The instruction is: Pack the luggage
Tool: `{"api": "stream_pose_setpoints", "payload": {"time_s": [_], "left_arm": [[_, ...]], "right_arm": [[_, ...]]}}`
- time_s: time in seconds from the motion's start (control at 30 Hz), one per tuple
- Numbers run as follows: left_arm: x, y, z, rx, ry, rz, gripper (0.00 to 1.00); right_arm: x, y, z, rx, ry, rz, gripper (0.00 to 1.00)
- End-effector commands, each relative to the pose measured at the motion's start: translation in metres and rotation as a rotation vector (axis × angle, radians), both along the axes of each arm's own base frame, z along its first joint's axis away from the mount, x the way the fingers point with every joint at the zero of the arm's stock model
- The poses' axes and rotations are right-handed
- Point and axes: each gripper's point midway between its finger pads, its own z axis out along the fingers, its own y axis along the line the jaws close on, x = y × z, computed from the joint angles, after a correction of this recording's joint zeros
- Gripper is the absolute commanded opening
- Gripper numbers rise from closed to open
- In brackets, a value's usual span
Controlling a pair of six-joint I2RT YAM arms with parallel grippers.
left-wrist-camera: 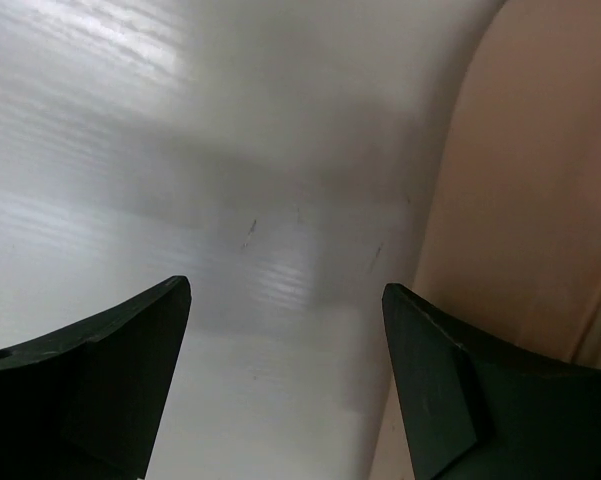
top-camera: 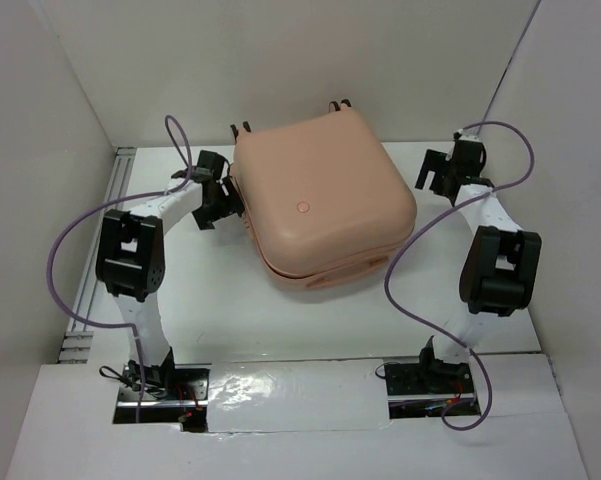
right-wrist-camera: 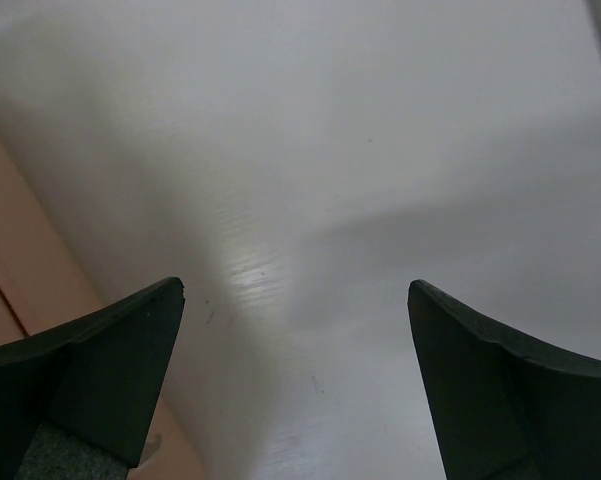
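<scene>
The luggage [top-camera: 325,200] lies closed between my tools, a stiff, slick, bulky shell, I judge, best taken at its seam lip; my left gripper [left-wrist-camera: 285,290] gapes wide and empty just beside it; my right gripper [right-wrist-camera: 295,285] likewise, near its other side.

- Top external: high behind the arm bases, looking down on the whole table [top-camera: 280,330] and luggage [top-camera: 320,200].
- Left wrist: close to the table, luggage at frame right.
- Right wrist: higher up, luggage at frame left.
- All three share luggage and table.
</scene>
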Motion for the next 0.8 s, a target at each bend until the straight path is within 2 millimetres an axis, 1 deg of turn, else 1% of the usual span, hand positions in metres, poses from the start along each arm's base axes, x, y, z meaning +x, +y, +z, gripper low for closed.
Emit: {"api": "stream_pose_setpoints", "payload": {"time_s": [0.0, 0.03, 0.07, 0.1, 0.13, 0.17, 0.2, 0.23, 0.27, 0.3, 0.33, 0.37, 0.4, 0.43, 0.47, 0.5, 0.53, 0.57, 0.6, 0.63, 0.67, 0.7, 0.73, 0.77], "left_arm": [[0.034, -0.021, -0.006, -0.049, -0.035, -0.074, 0.9], [0.038, -0.022, -0.008, -0.045, -0.035, -0.082, 0.89], [0.047, -0.024, -0.005, -0.04, -0.052, -0.095, 0.89], [0.049, -0.029, -0.014, -0.032, -0.039, -0.117, 0.89], [0.052, -0.031, -0.015, -0.034, -0.041, -0.136, 0.89], [0.062, -0.039, -0.009, -0.04, -0.074, -0.165, 0.89], [0.071, -0.048, -0.006, -0.057, -0.11, -0.228, 0.89], [0.078, -0.052, -0.013, -0.064, -0.116, -0.262, 0.89], [0.095, -0.059, 0.0, -0.075, -0.173, -0.294, 0.89], [0.1, -0.072, 0.002, -0.092, -0.189, -0.363, 0.89], [0.108, -0.078, 0.005, -0.103, -0.208, -0.393, 0.89], [0.116, -0.083, -0.009, -0.111, -0.199, -0.413, 0.89], [0.135, -0.09, 0.011, -0.126, -0.262, -0.425, 0.89], [0.139, -0.1, 0.014, -0.153, -0.281, -0.484, 0.89], [0.144, -0.104, 0.016, -0.163, -0.296, -0.506, 0.87], [0.154, -0.114, 0.021, -0.158, -0.328, -0.529, 0.87], [0.16, -0.115, 0.024, -0.14, -0.358, -0.57, 0.87], [0.164, -0.124, 0.028, -0.12, -0.386, -0.598, 0.87], [0.171, -0.132, 0.04, -0.085, -0.437, -0.635, 0.91], [0.176, -0.131, 0.041, -0.069, -0.449, -0.637, 0.93], [0.178, -0.132, 0.051, -0.069, -0.464, -0.636, 0.93], [0.18, -0.13, 0.06, -0.057, -0.47, -0.626, 0.95], [0.181, -0.128, 0.064, -0.047, -0.469, -0.618, 0.99], [0.18, -0.12, 0.084, -0.021, -0.486, -0.572, 0.99]], "right_arm": [[0.032, 0.04, 0.006, -0.03, -0.065, 0.169, 1.0], [0.034, 0.05, -0.001, -0.037, -0.059, 0.197, 1.0], [0.038, 0.073, -0.005, -0.067, -0.067, 0.274, 1.0], [0.037, 0.087, -0.008, -0.073, -0.067, 0.32, 1.0], [0.036, 0.099, -0.01, -0.084, -0.072, 0.366, 1.0], [0.034, 0.127, -0.013, -0.083, -0.077, 0.458, 1.0], [0.03, 0.138, -0.018, -0.092, -0.066, 0.49, 1.0], [0.027, 0.148, -0.013, -0.11, -0.07, 0.508, 1.0], [0.016, 0.173, -0.009, -0.12, -0.073, 0.569, 1.0], [0.003, 0.18, -0.019, -0.126, -0.055, 0.581, 1.0], [-0.006, 0.19, -0.019, -0.125, -0.053, 0.604, 1.0], [-0.014, 0.198, -0.006, -0.118, -0.089, 0.615, 1.0], [-0.023, 0.215, -0.002, -0.092, -0.113, 0.647, 1.0], [-0.038, 0.223, -0.014, -0.051, -0.084, 0.664, 1.0], [-0.047, 0.23, -0.013, -0.026, -0.082, 0.673, 1.0], [-0.058, 0.243, -0.003, -0.001, -0.11, 0.69, 1.0], [-0.074, 0.249, -0.015, 0.041, -0.084, 0.69, 1.0], [-0.085, 0.255, -0.018, 0.06, -0.076, 0.699, 1.0], [-0.105, 0.279, -0.008, 0.09, -0.097, 0.767, 0.99], [-0.125, 0.289, -0.017, 0.092, -0.075, 0.81, 0.99], [-0.139, 0.299, -0.018, 0.076, -0.072, 0.835, 0.99], [-0.152, 0.311, -0.015, 0.063, -0.085, 0.865, 0.99], [-0.174, 0.328, -0.005, 0.021, -0.111, 0.921, 0.99], [-0.182, 0.334, 0.001, 0.005, -0.126, 0.931, 1.0]]}}
